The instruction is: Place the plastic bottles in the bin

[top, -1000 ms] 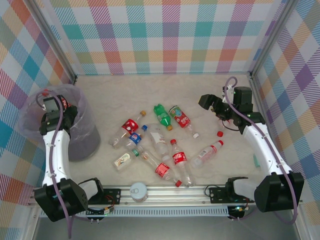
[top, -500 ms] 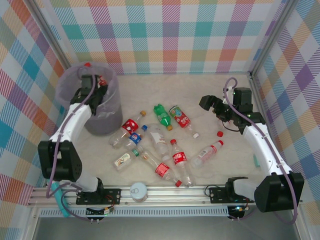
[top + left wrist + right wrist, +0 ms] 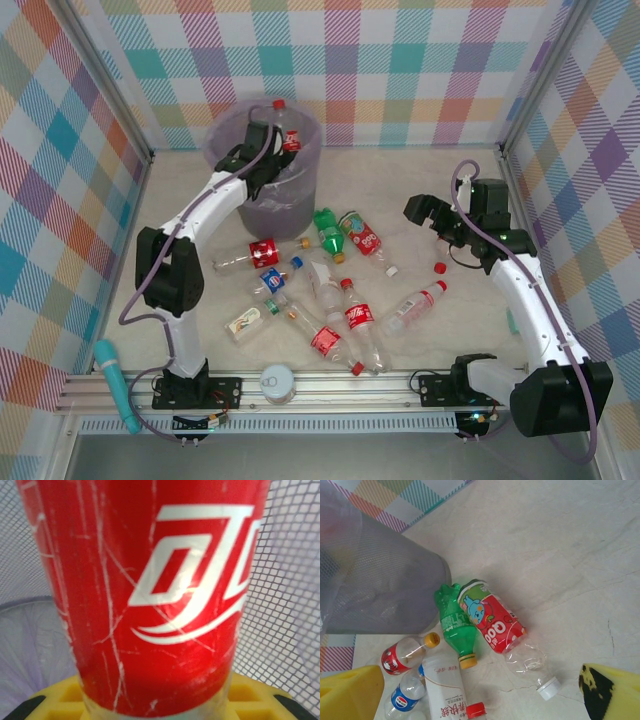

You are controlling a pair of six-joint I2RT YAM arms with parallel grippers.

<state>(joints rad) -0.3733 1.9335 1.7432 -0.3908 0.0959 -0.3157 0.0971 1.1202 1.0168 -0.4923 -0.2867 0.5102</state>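
Left arm is reaching far forward, left gripper (image 3: pixel 281 146) clamping a red-labelled bottle (image 3: pixel 150 595); right arm is hovering bent, right gripper (image 3: pixel 422 212) gaping wide.

Bright, even light, soft faint shadows, left-wrist close-up of bottle (image 3: pixel 160 595) blurred, other views sharp

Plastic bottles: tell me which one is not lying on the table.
The red-labelled bottle with the red cap, gripped by the left gripper at the mouth of the bin. The rest lie loose on the table.

Pastel plaid walls (image 3: pixel 400 70) enclose a pale marbled tabletop (image 3: pixel 420 180).
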